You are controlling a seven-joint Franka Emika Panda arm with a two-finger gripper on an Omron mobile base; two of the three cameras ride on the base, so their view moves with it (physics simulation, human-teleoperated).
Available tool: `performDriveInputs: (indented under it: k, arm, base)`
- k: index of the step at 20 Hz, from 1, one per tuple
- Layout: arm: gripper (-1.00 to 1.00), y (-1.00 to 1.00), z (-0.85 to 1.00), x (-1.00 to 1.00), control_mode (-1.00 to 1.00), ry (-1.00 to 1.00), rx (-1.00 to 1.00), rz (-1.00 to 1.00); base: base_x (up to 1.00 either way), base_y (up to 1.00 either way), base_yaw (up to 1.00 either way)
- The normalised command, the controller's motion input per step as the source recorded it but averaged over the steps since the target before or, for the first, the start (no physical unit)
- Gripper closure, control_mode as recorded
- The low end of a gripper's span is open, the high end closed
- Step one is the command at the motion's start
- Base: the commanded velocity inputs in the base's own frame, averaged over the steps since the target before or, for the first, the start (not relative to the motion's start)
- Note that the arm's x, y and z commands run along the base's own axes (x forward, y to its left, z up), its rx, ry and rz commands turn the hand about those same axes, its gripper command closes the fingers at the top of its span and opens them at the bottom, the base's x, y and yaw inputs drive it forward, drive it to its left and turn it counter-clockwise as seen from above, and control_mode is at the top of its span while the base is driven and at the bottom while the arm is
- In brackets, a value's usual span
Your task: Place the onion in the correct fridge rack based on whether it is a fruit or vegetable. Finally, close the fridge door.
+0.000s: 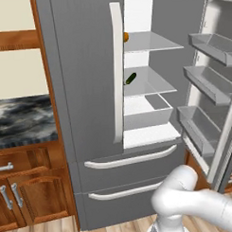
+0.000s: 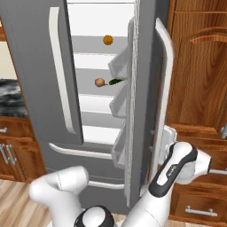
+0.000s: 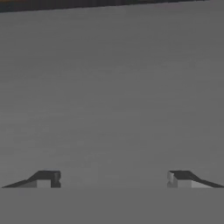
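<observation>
Already the onion (image 2: 99, 82) sits on the fridge rack (image 1: 154, 83), so the empty, spread gripper (image 3: 113, 178) must push the fridge door (image 2: 142, 88) shut.

The gripper (image 3: 113, 179) sits close against the outer face of the open fridge door (image 3: 113, 96), fingertips (image 3: 46, 178) set wide apart, facing that flat panel. In the right base view the hand is beside the door's lower outer side, just right of the long door handle (image 2: 166, 84). Beyond the door, inside the fridge, the onion (image 2: 100, 82) rests on the fridge rack (image 2: 95, 88), with the cucumber (image 2: 116, 81) just right of it on the same shelf. The orange fruit (image 2: 107, 40) sits on the shelf above. Door bins (image 1: 206, 81) hang on the door's inner side, stacked one above another.
</observation>
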Motion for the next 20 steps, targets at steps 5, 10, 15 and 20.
performDriveInputs:
  k: [5,10,15,20]
  arm:
    - [-1.00,0.94,0.13,0.27,-1.00,-0.03,-0.04,0.00]
    - [-1.00,0.90,0.18,0.41,-1.00,-0.02,-0.04,0.00]
    - [-1.00,0.84,0.28,0.47,-1.00,0.00,-0.06,-0.08]
    - [-1.00,0.53,0.22,0.45,-1.00,0.00,-0.08,-0.18]
  base:
    - [0.00,0.00,0.00]
    - [0.00,0.00,0.00]
    - [0.00,0.00,0.00]
    - [0.00,0.00,0.00]
